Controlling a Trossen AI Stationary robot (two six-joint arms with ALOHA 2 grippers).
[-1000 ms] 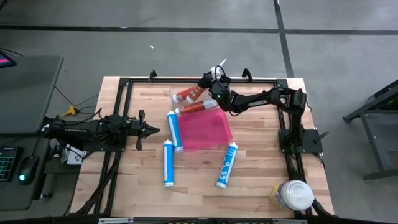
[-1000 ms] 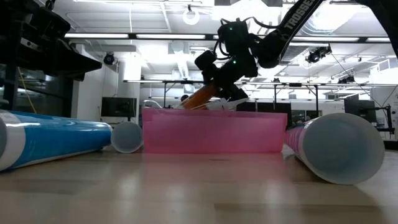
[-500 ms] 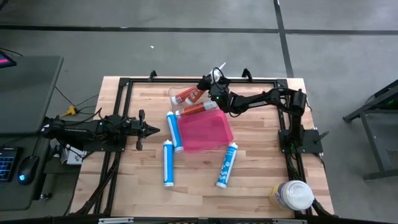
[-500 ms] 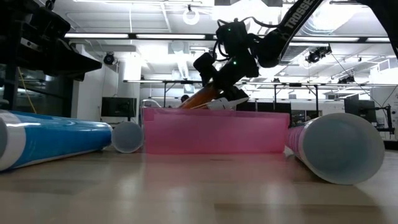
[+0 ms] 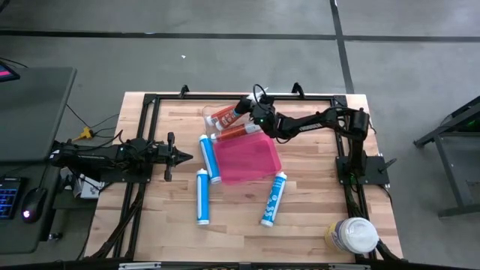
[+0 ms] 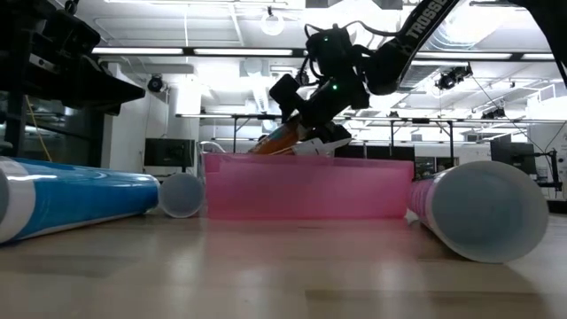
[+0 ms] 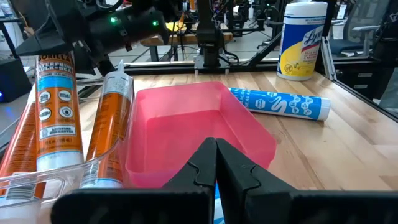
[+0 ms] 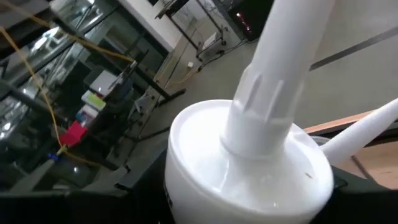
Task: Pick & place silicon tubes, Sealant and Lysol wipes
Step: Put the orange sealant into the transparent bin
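My right gripper (image 5: 250,107) is shut on an orange caulk cartridge (image 5: 225,115) at the table's far middle, over a clear tray (image 5: 214,120). A second orange cartridge (image 5: 240,130) lies beside it, against the pink bin (image 5: 247,156). The low view shows the held cartridge (image 6: 273,140) slanting behind the bin. Three blue-and-white tubes (image 5: 210,157) (image 5: 202,196) (image 5: 274,199) lie on the table. The Lysol wipes canister (image 5: 352,236) stands at the near right corner. My left gripper (image 5: 184,156) is shut and empty at the left. My right gripper holds the orange cartridge near its white nozzle end (image 8: 249,168). It comes at the cartridge slanting down from the table's right. The cartridge is tilted, nozzle end up. Its lower end is hidden behind the pink bin in the low view, so I cannot tell whether it rests on anything.
A black frame (image 5: 150,101) borders the table. The canister also shows in the left wrist view (image 7: 301,40), beyond one blue tube (image 7: 280,102). Bare wood lies at the near middle (image 5: 232,236).
My right gripper has barely moved with the orange cartridge, which stays tilted in its hold. The left arm has kept still.
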